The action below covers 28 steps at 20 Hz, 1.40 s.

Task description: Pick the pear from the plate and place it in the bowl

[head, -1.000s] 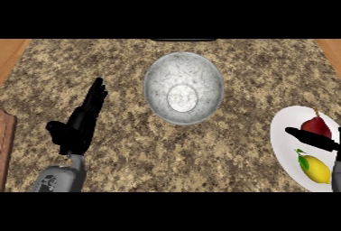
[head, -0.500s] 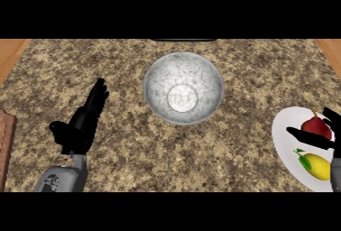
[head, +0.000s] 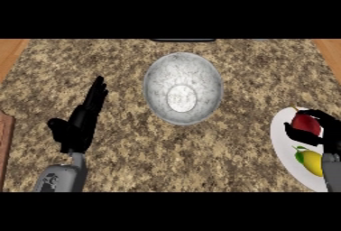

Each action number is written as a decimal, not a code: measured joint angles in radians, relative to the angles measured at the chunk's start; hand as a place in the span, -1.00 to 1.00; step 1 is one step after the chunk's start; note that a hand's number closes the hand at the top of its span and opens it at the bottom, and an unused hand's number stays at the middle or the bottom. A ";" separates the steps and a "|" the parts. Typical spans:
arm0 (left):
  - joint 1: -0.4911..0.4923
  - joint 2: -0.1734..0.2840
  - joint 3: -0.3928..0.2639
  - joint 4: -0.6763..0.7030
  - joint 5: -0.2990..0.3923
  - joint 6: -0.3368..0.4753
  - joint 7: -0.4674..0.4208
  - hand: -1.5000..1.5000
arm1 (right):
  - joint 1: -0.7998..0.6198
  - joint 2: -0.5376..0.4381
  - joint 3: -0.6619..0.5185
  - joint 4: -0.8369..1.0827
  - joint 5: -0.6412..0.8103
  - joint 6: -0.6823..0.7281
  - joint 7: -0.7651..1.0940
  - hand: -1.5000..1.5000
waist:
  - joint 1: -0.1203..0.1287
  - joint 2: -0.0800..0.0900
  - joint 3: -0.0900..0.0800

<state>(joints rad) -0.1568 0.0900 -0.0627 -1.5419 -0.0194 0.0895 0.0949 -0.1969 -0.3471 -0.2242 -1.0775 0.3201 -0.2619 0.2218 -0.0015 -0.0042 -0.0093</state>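
A dark red pear (head: 305,122) lies on the white plate (head: 285,149) at the right edge of the counter. My right hand (head: 325,131) curls round the pear, thumb on its left side and fingers over its top and right. A grey marbled bowl (head: 183,87) stands in the middle of the counter, nothing inside it. At the left my left hand (head: 81,121) rests open, fingers pointing up, well clear of the bowl.
A yellow lemon-like fruit (head: 311,160) with a green leaf lies on the same plate, just below the pear. Speckled stone counter lies between plate and bowl. Wooden edges show at the far left and the upper corners.
My right hand has moved up over the pear and its fingers have curled round it. The left hand and the bowl have not moved; the yellow fruit has shifted slightly.
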 measured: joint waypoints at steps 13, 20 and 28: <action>-0.027 -0.023 -0.056 0.023 0.000 -0.040 -0.001 0.00 | -0.123 0.115 0.642 -0.274 -0.055 0.773 -0.550 1.00 | 0.119 -0.007 0.011; 0.003 -0.002 -0.006 0.019 -0.002 -0.007 -0.002 0.00 | -0.100 -0.062 0.671 -0.622 -0.245 0.930 -0.748 1.00 | 0.008 -0.012 0.011; 0.025 -0.010 -0.001 0.016 -0.008 0.003 -0.028 0.00 | -0.068 -0.327 0.433 -0.939 -0.595 0.968 -0.666 1.00 | -0.016 -0.003 0.009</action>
<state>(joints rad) -0.1313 0.0804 -0.0636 -1.5257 -0.0278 0.0923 0.0667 -0.2651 -0.6736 0.2090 -2.0165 -0.2751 0.7063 -0.4442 -0.0175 -0.0075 -0.0004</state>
